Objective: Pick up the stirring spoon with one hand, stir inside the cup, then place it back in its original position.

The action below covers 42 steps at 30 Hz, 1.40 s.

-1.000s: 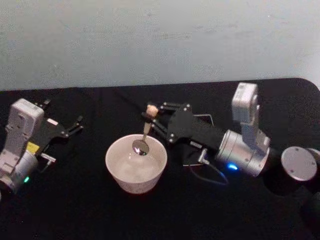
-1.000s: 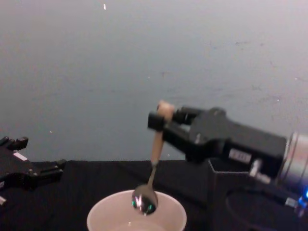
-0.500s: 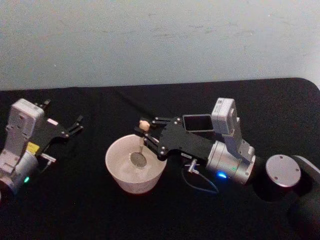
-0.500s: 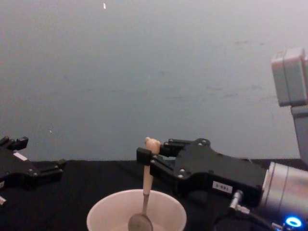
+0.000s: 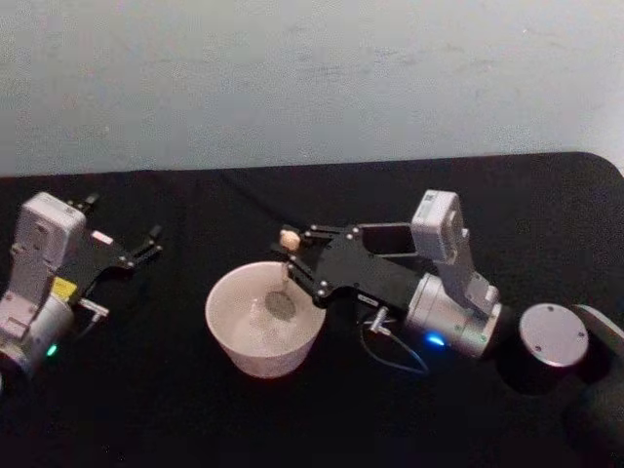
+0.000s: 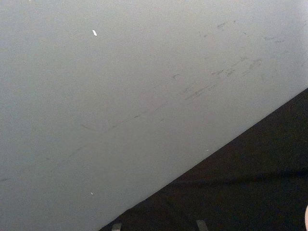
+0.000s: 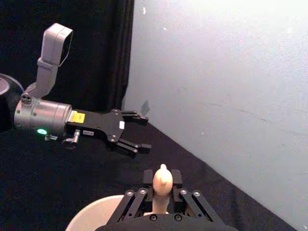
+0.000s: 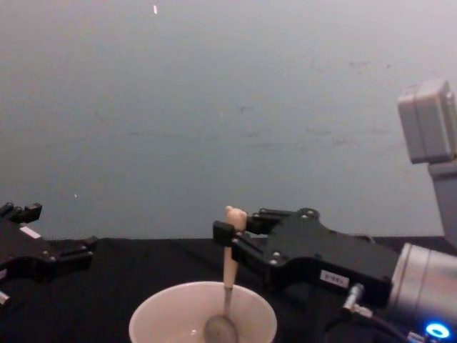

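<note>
I am clamping the stirring spoon (image 8: pixel 228 275) in the right gripper (image 8: pixel 230 230); its bowl is shifting rightward inside the cup (image 8: pixel 168 311), so stirring is progressing. Left gripper (image 5: pixel 151 244) is idling at left, fingers spread.

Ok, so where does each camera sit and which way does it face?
Head: high, looking down on table, cup and spoon; both arms show.
Chest: low, looking across the cup to the wall; both jaws show.
Left wrist: on left arm, facing wall and table.
Right wrist: behind the right jaws gripping the spoon, facing the left arm.
Head and chest share the spoon's bowl in the cup.
</note>
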Each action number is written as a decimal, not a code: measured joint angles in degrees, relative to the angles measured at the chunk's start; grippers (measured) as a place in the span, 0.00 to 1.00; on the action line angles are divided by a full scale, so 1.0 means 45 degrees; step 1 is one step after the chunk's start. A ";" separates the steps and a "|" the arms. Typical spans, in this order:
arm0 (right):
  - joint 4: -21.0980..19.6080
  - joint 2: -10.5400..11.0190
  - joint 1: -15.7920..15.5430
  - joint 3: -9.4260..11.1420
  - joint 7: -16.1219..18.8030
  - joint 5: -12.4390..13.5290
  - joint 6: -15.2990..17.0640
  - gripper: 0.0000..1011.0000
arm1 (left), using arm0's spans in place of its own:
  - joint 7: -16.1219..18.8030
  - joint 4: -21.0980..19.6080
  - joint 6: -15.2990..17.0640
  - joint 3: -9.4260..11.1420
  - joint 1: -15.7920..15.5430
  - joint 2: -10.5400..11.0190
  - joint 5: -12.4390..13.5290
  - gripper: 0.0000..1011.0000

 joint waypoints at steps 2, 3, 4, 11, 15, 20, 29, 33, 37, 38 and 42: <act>-0.0194 0.0115 -0.0117 0.0090 -0.0049 -0.0004 0.0076 0.21 | 0.0000 0.0000 0.0000 0.0000 0.0000 0.0000 0.0001 0.99; -0.0281 0.0171 -0.0171 0.0123 -0.0054 0.0001 0.0110 0.21 | 0.0000 0.0000 0.0000 0.0000 0.0000 0.0000 0.0000 0.99; -0.0377 0.0226 -0.0226 0.0152 -0.0055 0.0014 0.0144 0.21 | 0.0000 0.0000 0.0000 0.0000 0.0000 0.0000 0.0000 0.99; -0.1512 0.0856 -0.0939 0.0314 0.0177 0.0344 0.0491 0.21 | 0.0000 0.0000 0.0001 -0.0001 0.0000 0.0000 0.0000 0.99; -0.1956 0.1108 -0.1232 0.0265 0.0366 0.0475 0.0625 0.21 | 0.0000 -0.0001 0.0001 0.0000 0.0000 0.0000 0.0001 0.99; -0.2185 0.1117 -0.1360 0.0054 0.0512 0.0560 0.0720 0.21 | 0.0000 0.0000 0.0000 0.0000 0.0000 0.0000 0.0001 0.99; -0.1811 0.0564 -0.0986 -0.0253 0.0283 0.0364 0.0619 0.21 | 0.0000 0.0000 0.0000 0.0000 0.0000 0.0000 0.0000 0.99; -0.1287 0.0199 -0.0641 -0.0288 -0.0094 0.0037 0.0490 0.21 | 0.0000 0.0000 0.0000 0.0000 0.0000 0.0000 0.0001 0.99; -0.0951 0.0014 -0.0434 -0.0226 -0.0363 -0.0169 0.0452 0.21 | 0.0000 0.0000 0.0000 0.0000 0.0000 0.0000 0.0001 0.99; -0.0902 -0.0011 -0.0406 -0.0206 -0.0398 -0.0206 0.0451 0.21 | 0.0000 0.0000 0.0001 0.0000 0.0000 0.0000 0.0000 0.99; -0.0796 -0.0054 -0.0355 -0.0102 -0.0522 -0.0314 0.0451 0.21 | 0.0000 0.0000 0.0000 0.0000 0.0000 -0.0001 0.0001 0.99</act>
